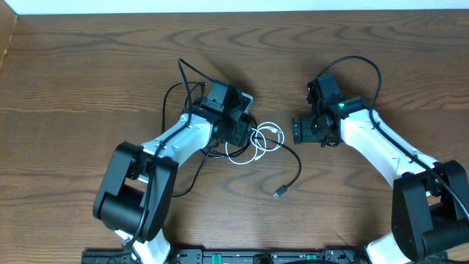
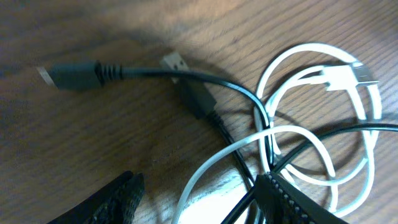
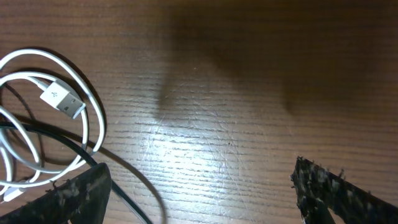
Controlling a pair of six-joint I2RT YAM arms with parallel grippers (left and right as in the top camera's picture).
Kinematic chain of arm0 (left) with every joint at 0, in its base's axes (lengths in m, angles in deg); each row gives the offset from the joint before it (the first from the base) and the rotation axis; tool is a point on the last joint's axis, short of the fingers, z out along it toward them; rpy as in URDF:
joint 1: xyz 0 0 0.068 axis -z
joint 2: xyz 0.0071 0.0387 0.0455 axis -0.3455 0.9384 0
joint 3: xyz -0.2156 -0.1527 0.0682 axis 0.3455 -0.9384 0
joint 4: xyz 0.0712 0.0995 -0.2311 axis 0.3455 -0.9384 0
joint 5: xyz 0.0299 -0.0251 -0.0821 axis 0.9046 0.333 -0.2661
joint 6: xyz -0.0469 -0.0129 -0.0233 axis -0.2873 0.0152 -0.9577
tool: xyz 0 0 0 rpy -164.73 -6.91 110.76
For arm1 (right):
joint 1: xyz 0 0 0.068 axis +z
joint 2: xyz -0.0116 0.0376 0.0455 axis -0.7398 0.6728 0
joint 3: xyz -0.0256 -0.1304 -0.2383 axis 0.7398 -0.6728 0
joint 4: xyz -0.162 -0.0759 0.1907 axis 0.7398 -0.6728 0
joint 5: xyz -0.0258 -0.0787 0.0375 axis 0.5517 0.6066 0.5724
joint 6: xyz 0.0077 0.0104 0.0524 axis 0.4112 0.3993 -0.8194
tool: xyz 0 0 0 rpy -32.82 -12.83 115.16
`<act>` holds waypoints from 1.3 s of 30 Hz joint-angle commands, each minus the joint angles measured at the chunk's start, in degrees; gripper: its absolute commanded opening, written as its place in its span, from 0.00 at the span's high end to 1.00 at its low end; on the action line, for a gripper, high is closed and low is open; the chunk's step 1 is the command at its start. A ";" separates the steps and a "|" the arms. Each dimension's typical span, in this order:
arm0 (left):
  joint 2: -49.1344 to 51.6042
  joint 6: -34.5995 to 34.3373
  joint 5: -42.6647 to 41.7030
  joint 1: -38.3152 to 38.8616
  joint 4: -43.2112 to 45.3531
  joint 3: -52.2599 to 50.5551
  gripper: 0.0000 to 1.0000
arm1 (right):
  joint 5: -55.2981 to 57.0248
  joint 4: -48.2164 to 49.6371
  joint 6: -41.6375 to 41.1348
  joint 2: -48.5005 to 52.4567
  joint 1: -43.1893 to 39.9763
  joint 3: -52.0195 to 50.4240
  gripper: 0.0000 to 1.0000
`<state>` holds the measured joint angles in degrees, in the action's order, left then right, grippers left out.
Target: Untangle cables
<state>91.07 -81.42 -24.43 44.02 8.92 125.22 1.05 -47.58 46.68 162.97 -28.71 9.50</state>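
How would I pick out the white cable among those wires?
Look at the middle of the wooden table, between the left arm and right arm, nearer the left. There the white cable lies coiled in loose loops, the only pale cord tangled among the black cables.

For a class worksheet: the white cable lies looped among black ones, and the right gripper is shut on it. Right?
No. The right wrist view shows the right gripper open, holding nothing. The white cable does lie looped among black cables.
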 commanded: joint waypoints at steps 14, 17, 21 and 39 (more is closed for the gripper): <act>0.02 -3.61 -0.50 0.13 -0.17 0.44 0.92 | 0.87 -0.33 -0.68 -0.85 -0.42 0.00 0.10; -3.41 -4.61 -0.59 0.11 -0.15 1.22 0.92 | 0.87 -0.31 -0.57 -0.85 -0.44 -0.02 0.10; -11.39 -6.10 -0.92 0.09 0.31 2.49 0.92 | 0.85 -0.33 -0.57 -0.85 -0.44 0.00 0.06; -37.79 -30.47 -12.13 0.04 15.54 2.64 0.92 | -20.65 6.10 7.74 -0.85 -0.22 0.00 0.01</act>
<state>54.57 -104.41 -28.04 44.00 21.62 127.01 -7.24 -43.34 48.48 162.97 -28.76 9.50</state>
